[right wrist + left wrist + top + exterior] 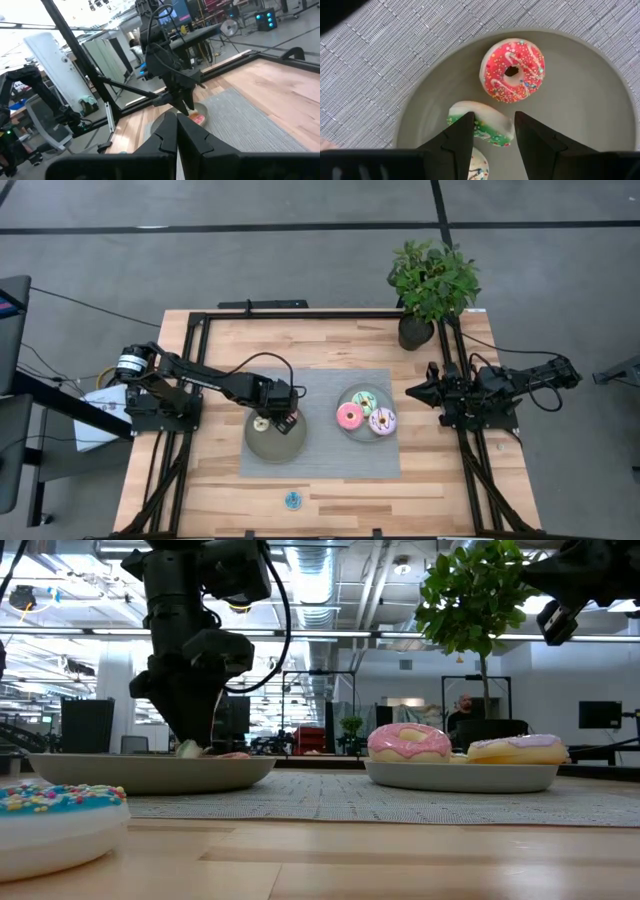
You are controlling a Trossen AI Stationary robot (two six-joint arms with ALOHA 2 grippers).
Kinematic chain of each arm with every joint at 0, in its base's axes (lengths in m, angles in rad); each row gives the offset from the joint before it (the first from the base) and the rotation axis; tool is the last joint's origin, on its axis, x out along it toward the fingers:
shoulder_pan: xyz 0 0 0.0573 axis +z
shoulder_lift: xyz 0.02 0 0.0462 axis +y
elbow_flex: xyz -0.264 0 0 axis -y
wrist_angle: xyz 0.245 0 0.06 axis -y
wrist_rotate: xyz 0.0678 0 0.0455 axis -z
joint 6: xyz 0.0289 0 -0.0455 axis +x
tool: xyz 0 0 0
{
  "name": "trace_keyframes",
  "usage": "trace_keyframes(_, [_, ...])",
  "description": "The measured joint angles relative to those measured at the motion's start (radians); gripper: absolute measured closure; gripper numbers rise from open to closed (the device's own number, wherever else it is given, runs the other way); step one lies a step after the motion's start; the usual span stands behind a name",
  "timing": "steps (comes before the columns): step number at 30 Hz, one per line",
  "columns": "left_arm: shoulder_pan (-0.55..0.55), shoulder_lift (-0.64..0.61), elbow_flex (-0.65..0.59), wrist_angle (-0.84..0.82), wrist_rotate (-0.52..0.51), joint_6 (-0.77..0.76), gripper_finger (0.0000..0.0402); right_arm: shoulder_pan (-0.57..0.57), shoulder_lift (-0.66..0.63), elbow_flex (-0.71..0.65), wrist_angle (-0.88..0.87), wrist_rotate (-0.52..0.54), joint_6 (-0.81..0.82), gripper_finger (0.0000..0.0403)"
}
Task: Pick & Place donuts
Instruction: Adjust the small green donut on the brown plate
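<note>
Left gripper over the left plate, fingers apart astride the green tiny donut.

It may nudge the red tiny donut alongside; three larger donuts sit on the right plate, the blue tiny donut on bare table; right gripper waits, fingers together.

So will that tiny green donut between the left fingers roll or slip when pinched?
The green donut lies tilted against its neighbour, so it may pivot. Its ring shape could roll if dropped on edge. The left gripper straddles it, open.
</note>
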Motion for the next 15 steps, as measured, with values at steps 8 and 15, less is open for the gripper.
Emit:
trace_keyframes(8, [0.000,0.000,0.013,0.003,-0.020,0.008,0.0267,0.000,0.000,0.000,0.000,0.000,0.000,0.0403])
trace_keyframes(15, [0.001,0.000,0.052,-0.019,-0.077,0.038,0.0267,0.000,0.000,0.000,0.000,0.000,0.000,0.0403])
